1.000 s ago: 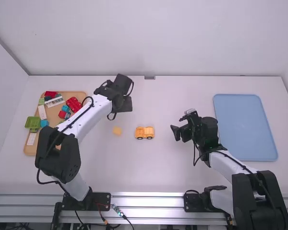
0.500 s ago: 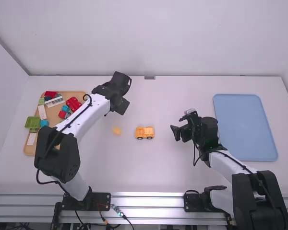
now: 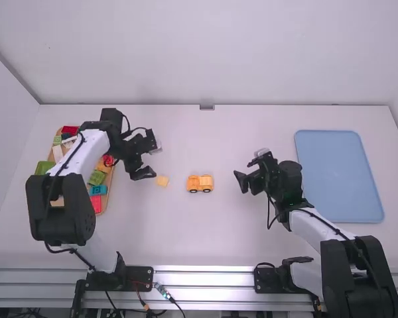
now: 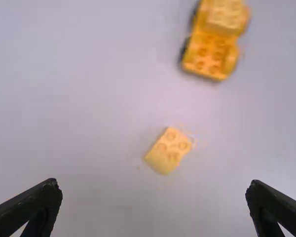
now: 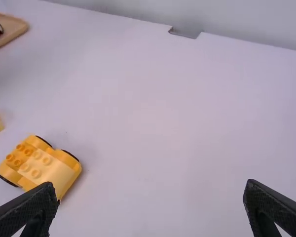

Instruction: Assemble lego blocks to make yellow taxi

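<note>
My left gripper (image 3: 150, 159) hangs just left of the loose yellow block (image 3: 162, 181) in the high view. In the left wrist view its fingers stand wide apart, so my left gripper (image 4: 154, 205) is open, with the small four-stud block (image 4: 168, 150) beyond the fingertips. The yellow-orange car (image 3: 199, 183) rests on its wheels to the right of that block, a lighter block on one end of its top (image 5: 53, 168). Over the table right of the car is my right gripper (image 3: 242, 182); in the right wrist view the right gripper (image 5: 150, 200) is open and holds nothing.
A wooden tray (image 3: 107, 189) with several red, green and blue blocks lies at the left, partly under the left arm. A blue tray (image 3: 338, 175) lies flat at the right, beyond the right arm. The back wall rises behind the table.
The left arm has swung left and turned its gripper toward the loose yellow block, uncovering more of the wooden tray's near right side. The right gripper has barely shifted; car and block lie as before.
</note>
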Robot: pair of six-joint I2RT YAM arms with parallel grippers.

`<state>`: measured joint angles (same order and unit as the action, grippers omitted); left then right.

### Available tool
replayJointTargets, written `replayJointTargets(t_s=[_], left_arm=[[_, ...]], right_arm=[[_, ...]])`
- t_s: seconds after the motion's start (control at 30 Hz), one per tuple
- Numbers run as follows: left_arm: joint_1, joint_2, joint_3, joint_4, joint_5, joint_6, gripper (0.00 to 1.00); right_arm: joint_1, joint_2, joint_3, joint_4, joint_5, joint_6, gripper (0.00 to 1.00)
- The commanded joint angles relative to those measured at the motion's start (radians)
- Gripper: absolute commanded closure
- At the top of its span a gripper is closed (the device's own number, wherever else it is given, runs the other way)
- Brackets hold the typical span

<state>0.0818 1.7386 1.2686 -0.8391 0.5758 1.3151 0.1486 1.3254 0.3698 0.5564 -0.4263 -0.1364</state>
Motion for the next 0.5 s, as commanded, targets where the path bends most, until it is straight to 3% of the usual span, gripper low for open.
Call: replayJointTargets(t_s=[0.0, 0.07, 0.17, 0.47], left_arm=[[-0.010, -0.016, -0.099, 0.072, 0.219, 0.302, 0.01], [-0.019, -0.016, -0.144, 0.153, 0.222, 0.296, 0.01], [-0.037, -0.016, -0.266, 0.405, 0.218, 0.167, 0.01], [-0.008, -0.010, -0.341, 0.444, 0.214, 0.293, 0.01]], right_arm=[[0.003, -0.015, -0.008, 0.006, -0.081, -0.010, 0.01], [0.002, -0.015, -0.008, 0.005, -0.113, -0.025, 0.01], [0.002, -0.015, -0.008, 0.010, -0.237, -0.103, 0.01], [0.002, -0.015, -0.008, 0.047, -0.315, -0.161, 0.01]])
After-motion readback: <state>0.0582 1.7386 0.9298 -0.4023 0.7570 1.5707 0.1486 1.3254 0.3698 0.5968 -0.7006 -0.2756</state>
